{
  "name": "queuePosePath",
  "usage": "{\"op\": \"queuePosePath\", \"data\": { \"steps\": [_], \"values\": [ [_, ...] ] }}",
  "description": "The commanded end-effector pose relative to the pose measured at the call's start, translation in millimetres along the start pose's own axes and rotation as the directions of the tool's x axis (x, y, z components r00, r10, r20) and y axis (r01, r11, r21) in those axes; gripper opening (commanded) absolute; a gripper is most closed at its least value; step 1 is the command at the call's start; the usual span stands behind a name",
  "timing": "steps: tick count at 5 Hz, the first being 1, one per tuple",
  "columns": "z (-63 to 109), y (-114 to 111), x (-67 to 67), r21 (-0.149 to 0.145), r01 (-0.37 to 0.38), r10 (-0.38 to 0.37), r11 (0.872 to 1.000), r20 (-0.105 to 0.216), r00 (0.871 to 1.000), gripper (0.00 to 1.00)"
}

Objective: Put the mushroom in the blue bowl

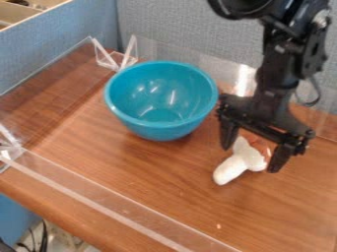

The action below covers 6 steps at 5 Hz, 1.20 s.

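A: What stands at the left of the view?

B: A clear plastic bracket (pixel 116 57) rises near the rear edge of the brown wood-grained tabletop (pixel 125 182), a little behind and to the left of the bowl.

A: And next to it?

B: The round, deep, glossy turquoise-blue plastic bowl (pixel 161 126), upright with its mouth facing up. No object is visible within it. This is the destination.

A: Where is the object to be transferred?

B: Right of the bowl and nearer the viewer: a small toy mushroom with a thick cream-white stem (pixel 232 168) and a reddish-brown cap. It lies on its side on the tabletop, stem toward the viewer, cap partly hidden by the arm.

A: What is the condition of the black end effector (pixel 259 157) at the right?

B: Its fingers are spread wide, one on either side of the mushroom's upper part. No grip is evident; whether either finger touches the mushroom cannot be determined.

A: Which step is in hand, then?

B: By inference, alignment for the grasp. Transfer and release remain to be done.

A: What does the next move require?

B: Probably a small correction to centre the fingers about the mushroom, lowering if clearance permits, then closure. A grip too near the rounded cap might let it slip. Once secured, it should be lifted above the bowl's rim and carried leftward.
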<state>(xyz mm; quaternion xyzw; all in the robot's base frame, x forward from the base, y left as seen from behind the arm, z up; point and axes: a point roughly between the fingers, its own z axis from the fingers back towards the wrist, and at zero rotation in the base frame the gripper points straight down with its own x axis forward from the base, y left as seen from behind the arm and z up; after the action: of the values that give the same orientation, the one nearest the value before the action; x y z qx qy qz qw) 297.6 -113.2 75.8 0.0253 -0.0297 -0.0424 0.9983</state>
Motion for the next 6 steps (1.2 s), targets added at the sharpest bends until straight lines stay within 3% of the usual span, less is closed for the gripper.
{"op": "queuePosePath", "data": {
  "steps": [1, 3, 5, 6],
  "values": [
    [18.4, 7, 9.9, -0.016, 0.042, -0.041, 0.999, 0.060, 0.997, 1.00],
    [13.4, 15, 18.0, -0.006, 0.138, -0.137, 0.990, 0.040, 0.990, 1.00],
    [-17.0, 23, 22.5, 0.009, 0.110, -0.110, 0.994, 0.000, 0.994, 1.00],
    [-33.6, 39, 20.8, 0.010, 0.170, -0.170, 0.985, -0.017, 0.985, 1.00]
  ]
}}
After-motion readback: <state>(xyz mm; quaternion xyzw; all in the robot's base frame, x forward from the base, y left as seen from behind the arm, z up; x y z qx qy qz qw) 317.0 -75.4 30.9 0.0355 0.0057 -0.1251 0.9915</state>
